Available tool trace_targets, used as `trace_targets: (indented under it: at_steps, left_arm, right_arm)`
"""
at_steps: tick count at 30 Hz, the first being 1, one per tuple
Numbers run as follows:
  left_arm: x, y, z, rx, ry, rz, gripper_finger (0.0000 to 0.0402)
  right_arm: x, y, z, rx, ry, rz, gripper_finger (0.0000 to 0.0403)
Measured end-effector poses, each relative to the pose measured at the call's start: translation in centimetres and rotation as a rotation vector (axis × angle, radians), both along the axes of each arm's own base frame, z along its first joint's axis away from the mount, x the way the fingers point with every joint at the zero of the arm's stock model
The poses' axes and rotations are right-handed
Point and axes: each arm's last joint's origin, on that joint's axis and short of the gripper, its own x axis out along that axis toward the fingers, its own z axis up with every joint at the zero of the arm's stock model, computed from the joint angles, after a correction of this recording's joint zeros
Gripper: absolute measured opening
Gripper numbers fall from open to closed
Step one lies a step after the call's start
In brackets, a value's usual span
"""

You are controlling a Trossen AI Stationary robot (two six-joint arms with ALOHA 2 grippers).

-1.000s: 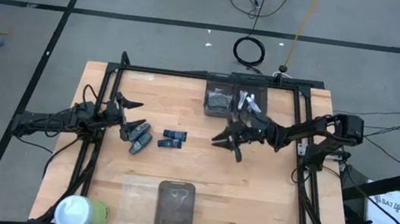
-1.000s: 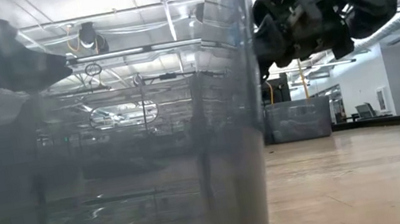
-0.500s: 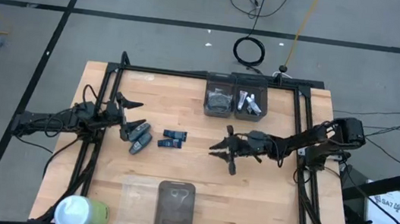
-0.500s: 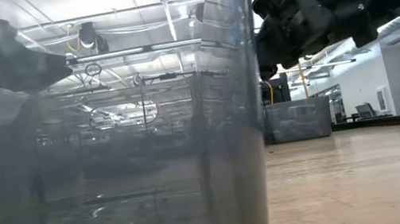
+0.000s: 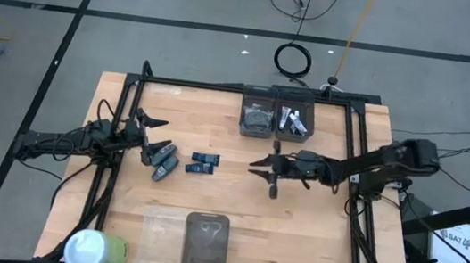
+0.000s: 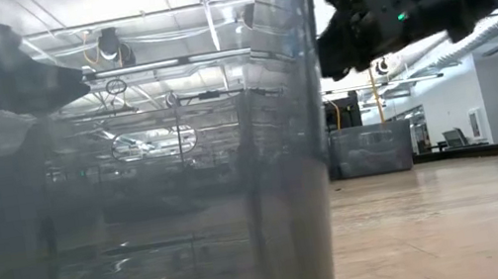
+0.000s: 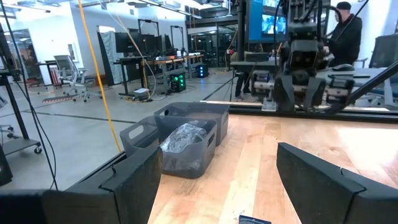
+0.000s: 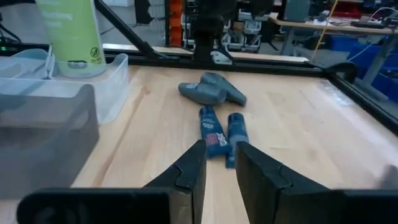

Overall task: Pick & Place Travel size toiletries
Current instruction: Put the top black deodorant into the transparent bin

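Observation:
Two dark blue packs (image 5: 202, 163) and grey oblong bottles (image 5: 162, 159) lie flat on the wooden table, left of centre. They also show in the right wrist view, the packs (image 8: 216, 134) in front of the bottles (image 8: 211, 91). My right gripper (image 5: 262, 174) hovers right of the packs and points at them. Its fingers (image 8: 193, 163) are almost together and hold nothing. My left gripper (image 5: 154, 135) is open and empty just beyond the bottles. Two far bins hold dark grey packets (image 5: 257, 116) and white tubes (image 5: 290, 119).
Two see-through bins (image 5: 205, 245) stand at the near edge, with a white-and-green cylinder (image 5: 95, 249) at the near left corner. A black frame (image 5: 352, 164) runs along the table's sides. A near bin wall (image 6: 135, 178) fills most of the low view. A person (image 7: 345, 31) stands beyond the table.
My right gripper has turned a little but has hardly moved from its place. The packs, the bottles and my left gripper have stayed still.

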Motion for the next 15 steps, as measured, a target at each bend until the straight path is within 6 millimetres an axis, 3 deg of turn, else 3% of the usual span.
trace_targets:
  at_steps: [6,15]
  left_arm:
    - [0.0,0.0,0.0,0.0,0.0,0.0,0.031]
    - [0.0,0.0,0.0,0.0,0.0,-0.001,0.031]
  right_arm:
    - [-4.6,-0.5,2.7,-0.021,-0.03,-0.036,0.0075]
    - [-12.1,-1.0,1.5,-0.04,-0.178,-0.173,0.0075]
